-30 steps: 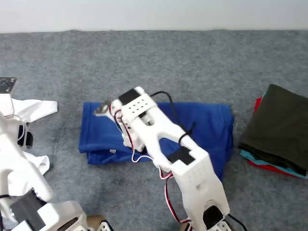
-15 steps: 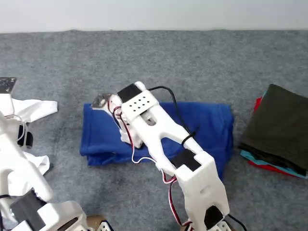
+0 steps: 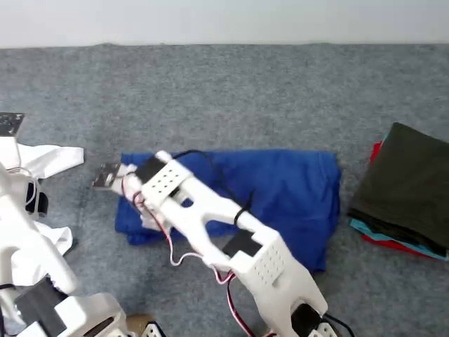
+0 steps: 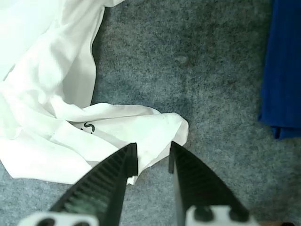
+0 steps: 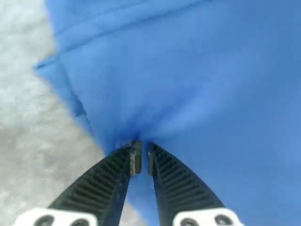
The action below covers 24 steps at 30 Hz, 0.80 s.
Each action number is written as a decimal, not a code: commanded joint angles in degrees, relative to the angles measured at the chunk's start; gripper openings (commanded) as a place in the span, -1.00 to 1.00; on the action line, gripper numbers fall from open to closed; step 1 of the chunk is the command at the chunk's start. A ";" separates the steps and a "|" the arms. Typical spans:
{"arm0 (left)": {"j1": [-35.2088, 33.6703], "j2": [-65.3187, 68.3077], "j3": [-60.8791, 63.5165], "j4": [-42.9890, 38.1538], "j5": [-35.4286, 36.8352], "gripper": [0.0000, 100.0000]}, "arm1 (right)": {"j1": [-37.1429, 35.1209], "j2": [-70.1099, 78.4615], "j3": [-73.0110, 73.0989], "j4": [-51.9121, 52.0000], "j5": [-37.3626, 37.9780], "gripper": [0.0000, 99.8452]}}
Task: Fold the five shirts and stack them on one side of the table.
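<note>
**A:** While you go over the cloth, is any writing legible?

**B:** Only a small dark printed mark (image 4: pixel 88 127) on the crumpled white shirt (image 4: pixel 47 94), and it's too small to read.

**A:** Where does that one sit against the jaws?

**B:** The left gripper (image 4: pixel 149 157) hangs just over its loose corner with the jaws a little apart. The hem shows through the gap, and nothing is held. The shirt itself lies bunched at the left edge of the grey carpeted table (image 3: pixel 245 91).

**A:** And the other arm?

**B:** The right gripper (image 5: pixel 141 157) has its jaws drawn almost together, sliding empty over the half-folded blue shirt (image 5: pixel 211 70). That is close to the shirt's left edge, with grey carpet just beside it. The shirt lies mid-table.

**A:** Anything else on the table?

**B:** A stack (image 3: pixel 407 189) of folded shirts lies at the right edge. It has a dark olive one on top, and teal and red ones peek out beneath.

**A:** What differs from a second ago?

**B:** In the high view the right arm has swung left. Its wrist was over the blue shirt's upper left part and is now at the shirt's left end. The left arm, the white shirt and the stack have kept their places.
</note>
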 commanded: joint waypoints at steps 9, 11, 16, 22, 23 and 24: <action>-0.88 -2.90 -1.89 -0.70 -0.44 -0.76 | 4.62 -14.81 -2.99 6.02 -0.44 -0.92; -0.88 -2.90 -3.30 -0.70 -0.44 -0.76 | 7.16 -17.27 -2.99 6.02 -0.44 -0.92; 2.46 -2.90 -6.73 1.76 -0.35 -0.76 | 13.41 -22.73 -2.99 9.71 -0.44 -0.92; 18.37 -2.20 -7.60 5.71 5.19 -0.76 | 21.32 -26.24 -0.35 17.98 -5.36 -0.92; 21.10 -1.76 -7.43 4.57 6.24 -0.76 | 22.90 -26.07 1.67 17.89 -5.71 -0.92; 23.82 -0.79 -7.34 2.99 7.47 -0.76 | 24.22 -25.54 3.60 17.80 -5.27 -0.92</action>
